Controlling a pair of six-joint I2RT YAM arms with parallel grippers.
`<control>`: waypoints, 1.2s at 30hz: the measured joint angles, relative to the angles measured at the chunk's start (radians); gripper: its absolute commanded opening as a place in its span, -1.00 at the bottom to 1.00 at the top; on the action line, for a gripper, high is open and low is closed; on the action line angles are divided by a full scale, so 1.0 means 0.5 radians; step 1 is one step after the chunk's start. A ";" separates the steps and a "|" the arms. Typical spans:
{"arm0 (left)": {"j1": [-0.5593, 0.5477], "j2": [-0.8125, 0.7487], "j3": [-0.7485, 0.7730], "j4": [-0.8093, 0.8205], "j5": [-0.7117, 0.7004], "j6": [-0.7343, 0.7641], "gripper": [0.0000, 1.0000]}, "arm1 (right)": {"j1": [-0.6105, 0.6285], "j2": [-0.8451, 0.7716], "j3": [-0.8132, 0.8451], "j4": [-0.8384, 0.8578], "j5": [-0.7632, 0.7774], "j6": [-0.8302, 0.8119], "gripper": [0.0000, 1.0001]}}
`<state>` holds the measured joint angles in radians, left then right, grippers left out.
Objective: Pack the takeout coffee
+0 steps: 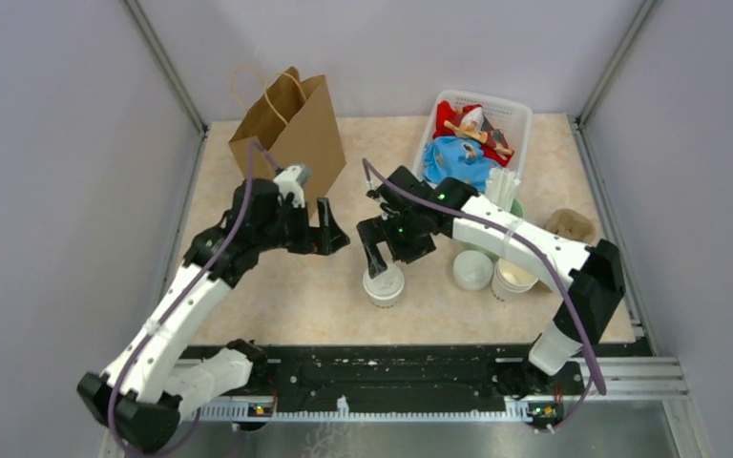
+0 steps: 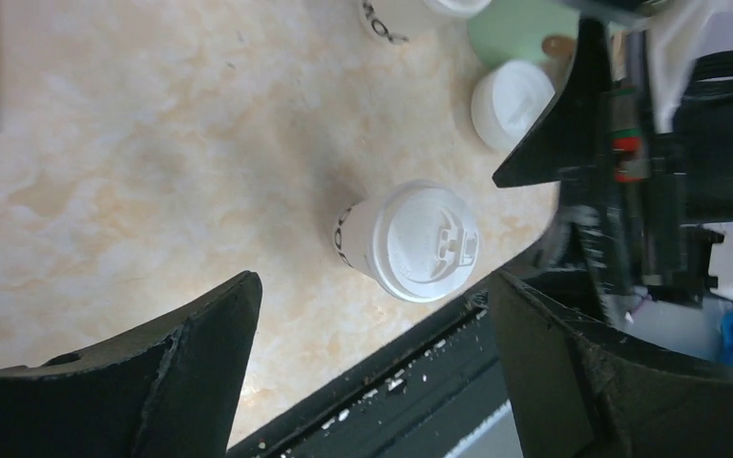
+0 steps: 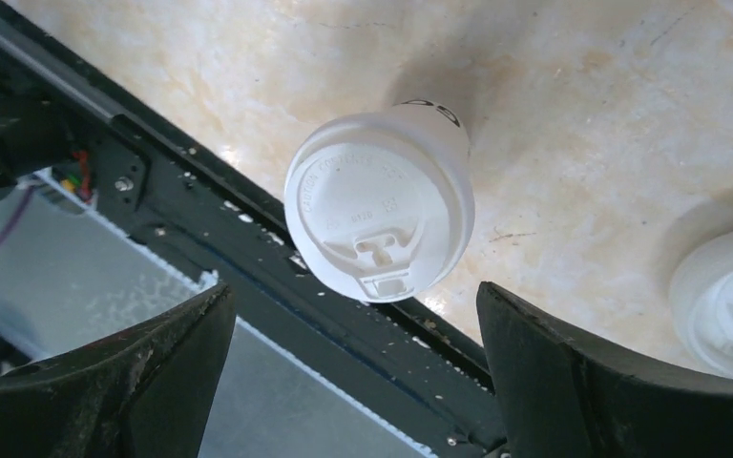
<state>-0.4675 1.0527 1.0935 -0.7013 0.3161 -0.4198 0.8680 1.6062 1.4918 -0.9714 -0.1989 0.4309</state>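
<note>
The takeout coffee (image 1: 384, 284) is a white lidded paper cup with black lettering, upright near the table's front edge. My right gripper (image 1: 379, 256) hangs just above and behind it, open and holding nothing. In the right wrist view the lidded cup (image 3: 379, 218) sits ahead of the wide-apart gripper (image 3: 355, 289). My left gripper (image 1: 329, 229) is open to the cup's left, beside the brown paper bag (image 1: 286, 129). The left wrist view has the cup (image 2: 410, 240) beyond the spread gripper (image 2: 372, 286), untouched.
A white basket (image 1: 520, 114) of cloth toys stands at the back right. A loose white lid (image 1: 472, 270) and a stack of lidless cups (image 1: 513, 279) sit right of the coffee. The black rail (image 1: 420, 367) borders the table's near edge.
</note>
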 measured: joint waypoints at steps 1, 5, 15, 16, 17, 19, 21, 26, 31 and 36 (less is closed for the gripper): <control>0.000 -0.098 -0.025 0.002 -0.056 -0.004 0.93 | 0.040 0.043 0.057 -0.048 0.061 -0.005 0.92; 0.000 -0.375 -0.074 -0.014 -0.282 -0.011 0.94 | 0.159 0.220 0.229 -0.204 0.252 -0.017 0.97; 0.000 -0.447 -0.081 -0.052 -0.470 -0.010 0.96 | 0.306 0.400 0.359 -0.365 0.405 -0.027 0.98; 0.000 -0.447 -0.081 -0.052 -0.472 -0.010 0.96 | 0.314 0.404 0.359 -0.369 0.412 -0.031 0.97; 0.000 -0.446 -0.082 -0.052 -0.475 -0.010 0.96 | 0.320 0.408 0.359 -0.377 0.420 -0.034 0.96; 0.000 -0.446 -0.082 -0.052 -0.478 -0.010 0.96 | 0.330 0.420 0.361 -0.393 0.439 -0.040 0.94; 0.000 -0.446 -0.082 -0.052 -0.478 -0.010 0.96 | 0.339 0.444 0.375 -0.413 0.464 -0.042 0.91; 0.000 -0.445 -0.082 -0.052 -0.478 -0.010 0.96 | 0.353 0.498 0.430 -0.423 0.517 -0.058 0.88; 0.000 -0.433 -0.082 -0.052 -0.478 -0.009 0.96 | 0.375 0.540 0.452 -0.439 0.548 -0.063 0.85; 0.000 -0.433 -0.082 -0.052 -0.478 -0.008 0.96 | 0.387 0.570 0.452 -0.462 0.613 -0.076 0.67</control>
<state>-0.4675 0.8364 1.0527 -0.7273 0.0769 -0.4240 1.0615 1.8912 1.7180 -1.2022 0.1078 0.3927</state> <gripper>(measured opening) 0.977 0.892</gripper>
